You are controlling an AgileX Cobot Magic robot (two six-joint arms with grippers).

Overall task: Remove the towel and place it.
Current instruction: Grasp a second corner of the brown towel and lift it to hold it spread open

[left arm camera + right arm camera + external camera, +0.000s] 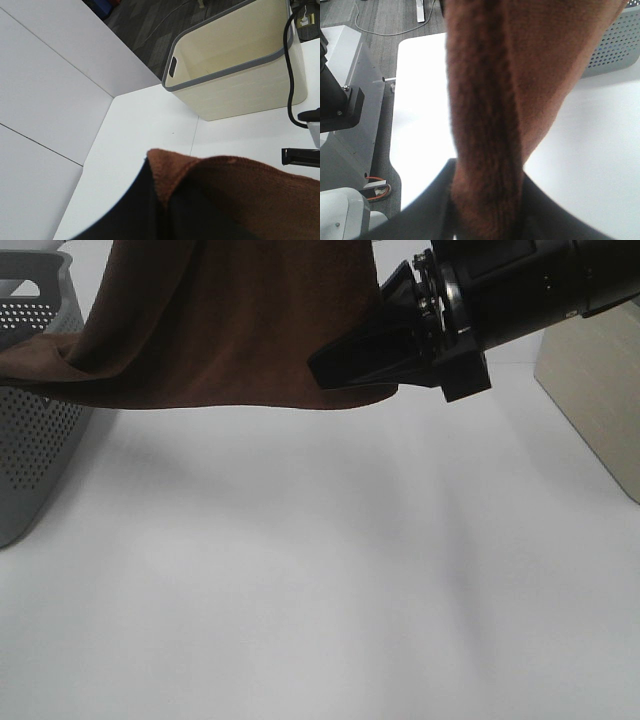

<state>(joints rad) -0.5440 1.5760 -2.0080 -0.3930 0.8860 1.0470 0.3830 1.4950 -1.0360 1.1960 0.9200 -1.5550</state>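
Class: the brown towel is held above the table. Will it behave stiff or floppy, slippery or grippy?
Likely floppy: the towel sags in a curve and folds where it hangs. Probably grippy rather than slippery: its terry pile bunches inside the right gripper. It seems unlikely to roll or tip.

The right gripper (pixel 487 200) pinches a bunched fold of the brown towel (pixel 510 75), which stretches toward its twelve o'clock above the white table (pixel 590 165), a grey perforated basket (pixel 615 45) near one o'clock.
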